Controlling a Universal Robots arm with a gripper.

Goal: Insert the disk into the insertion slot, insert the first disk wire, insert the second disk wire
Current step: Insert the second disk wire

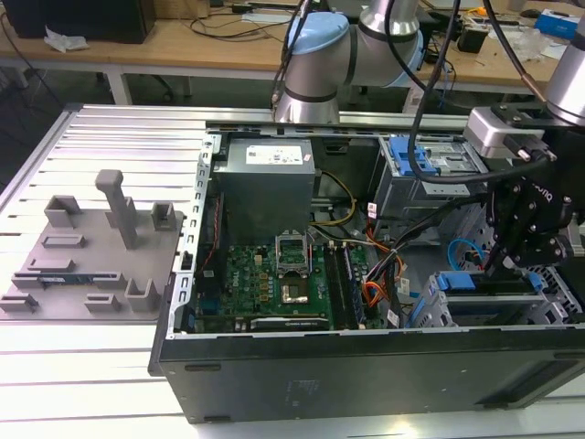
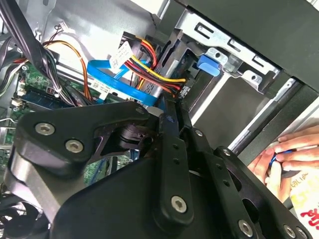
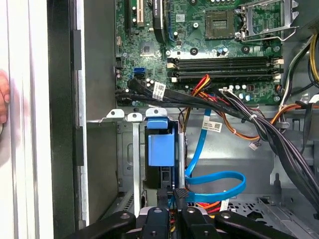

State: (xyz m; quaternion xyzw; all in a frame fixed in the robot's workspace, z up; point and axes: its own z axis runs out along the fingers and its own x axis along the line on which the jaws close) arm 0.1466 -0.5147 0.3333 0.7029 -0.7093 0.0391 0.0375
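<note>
Blue cable (image 3: 214,181) looped beside claw (image 3: 172,211), black wire bundle (image 3: 234,112) nearby

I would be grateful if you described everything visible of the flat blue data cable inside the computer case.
The flat blue data cable is a thin ribbon-like lead of glossy bright blue plastic. In the first wrist view it rises as a straight run toward the motherboard and curls into a wide loop over the grey case floor. A white label sits by its upper run. In the second wrist view it arcs beside the red, yellow and black power wires. The end effector sits close to its lower end, near a black connector.
</note>
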